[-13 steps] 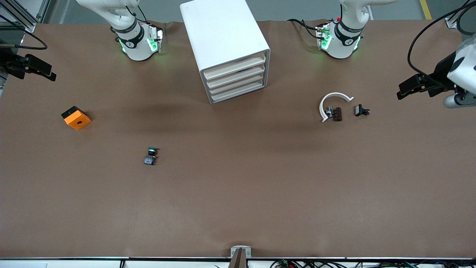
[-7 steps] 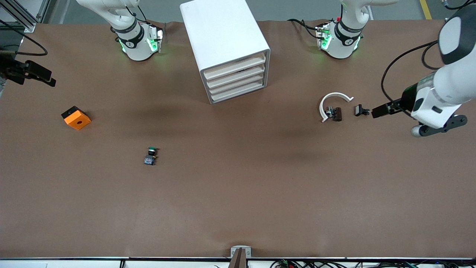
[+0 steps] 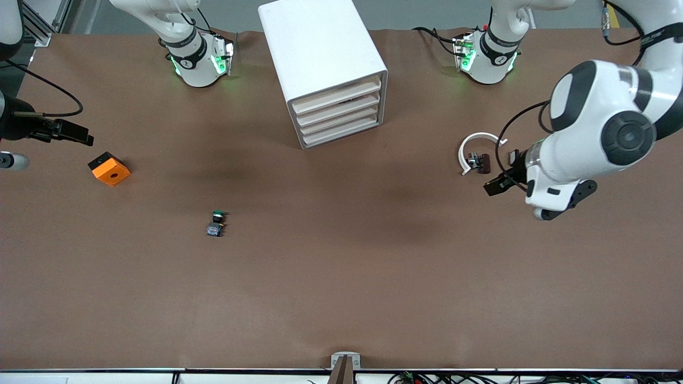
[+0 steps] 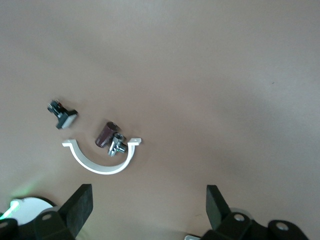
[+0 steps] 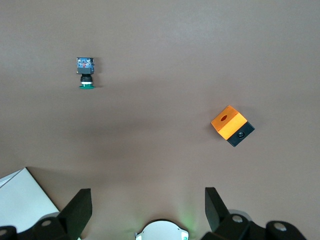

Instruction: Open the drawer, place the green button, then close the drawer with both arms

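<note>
The white cabinet [image 3: 320, 53] stands between the two arm bases, and its four cream drawer fronts [image 3: 337, 109] all sit flush. The button [image 3: 216, 224], a green cap on a dark body, lies on the brown table nearer the front camera than the cabinet, toward the right arm's end; the right wrist view shows the button [image 5: 86, 74] too. My right gripper [image 3: 80, 136] hangs open and empty over the table edge beside the orange block, as the right wrist view of this gripper [image 5: 148, 200] confirms. My left gripper [image 3: 493, 186] is open and empty over bare table beside the white curved piece; its own gripper [image 4: 149, 200] frames bare table.
An orange square block [image 3: 109, 169] with a hole lies at the right arm's end. A white curved piece [image 3: 476, 149], a dark brown cylinder part [image 3: 482, 162] and a small black clip [image 3: 514, 156] lie toward the left arm's end. The left arm's bulky elbow [image 3: 603, 128] hangs over that end.
The left arm has swung in from the table's end, carrying its gripper over the spot beside the black clip. The right gripper has drifted toward the orange block. Both stay open.
</note>
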Tool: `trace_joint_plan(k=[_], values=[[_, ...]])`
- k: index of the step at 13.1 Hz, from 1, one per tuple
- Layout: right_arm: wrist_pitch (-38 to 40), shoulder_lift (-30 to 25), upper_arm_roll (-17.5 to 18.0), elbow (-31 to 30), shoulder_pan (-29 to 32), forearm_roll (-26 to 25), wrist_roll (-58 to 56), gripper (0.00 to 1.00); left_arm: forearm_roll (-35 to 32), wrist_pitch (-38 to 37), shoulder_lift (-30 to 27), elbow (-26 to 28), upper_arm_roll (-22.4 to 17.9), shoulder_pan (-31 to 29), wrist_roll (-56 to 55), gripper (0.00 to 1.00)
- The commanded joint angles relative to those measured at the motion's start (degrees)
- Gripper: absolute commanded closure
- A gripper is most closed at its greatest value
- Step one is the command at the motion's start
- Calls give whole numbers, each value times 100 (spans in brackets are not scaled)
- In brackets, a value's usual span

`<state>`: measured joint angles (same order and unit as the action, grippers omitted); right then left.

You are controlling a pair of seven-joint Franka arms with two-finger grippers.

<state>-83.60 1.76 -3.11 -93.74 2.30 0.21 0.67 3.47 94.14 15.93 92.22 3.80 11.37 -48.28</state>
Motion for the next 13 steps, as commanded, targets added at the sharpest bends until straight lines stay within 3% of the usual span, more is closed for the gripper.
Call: trace_joint_plan(k=[1,6,10,13], values=[[107,44,48,163,95,-12,-6,0,-30,-28,296,-169,-29,198,-662,0],[-33,62,74,-39,-10,295,713,0,31,-54,806,-564,-20,480,-2139,0],[-1112,18,83,-881,-405,339,803,0,223,-71,1157,-582,-11,743,-3227,0],[-2069,18,83,-1496,-782,410,1398,0,531,-351,1483,-915,-11,814,-3906,0]])
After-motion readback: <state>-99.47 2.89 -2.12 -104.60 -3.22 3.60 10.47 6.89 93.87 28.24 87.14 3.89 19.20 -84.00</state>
